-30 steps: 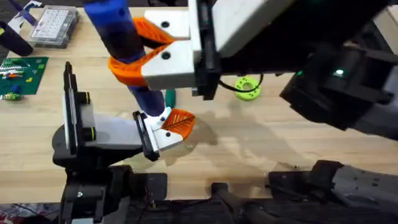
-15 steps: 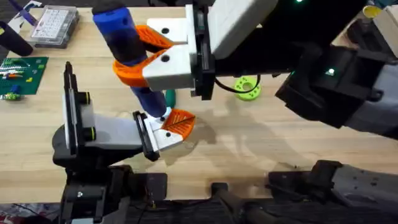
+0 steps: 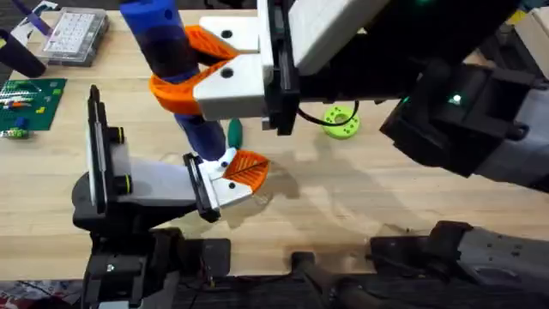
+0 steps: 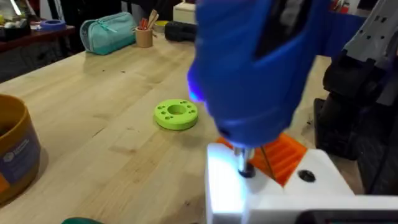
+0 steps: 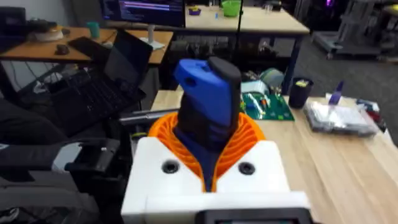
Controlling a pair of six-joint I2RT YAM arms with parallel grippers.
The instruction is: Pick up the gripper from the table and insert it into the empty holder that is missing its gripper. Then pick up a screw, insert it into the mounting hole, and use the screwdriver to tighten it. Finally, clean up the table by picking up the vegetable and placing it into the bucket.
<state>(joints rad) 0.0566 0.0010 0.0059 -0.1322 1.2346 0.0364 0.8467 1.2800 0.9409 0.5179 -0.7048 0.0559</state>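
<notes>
Right claw [image 3: 184,73] drives the screw.
Clamped on the screwdriver [image 3: 171,69], it has tilted slightly; the bit stays on the mounted gripper [image 3: 243,169] at the holder [image 3: 154,182].

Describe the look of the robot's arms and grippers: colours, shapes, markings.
The right gripper has orange ribbed wedge-shaped fingers on white blocks with dark screw holes, then a white body with a black collar. The arm behind is black, with a green light.
</notes>
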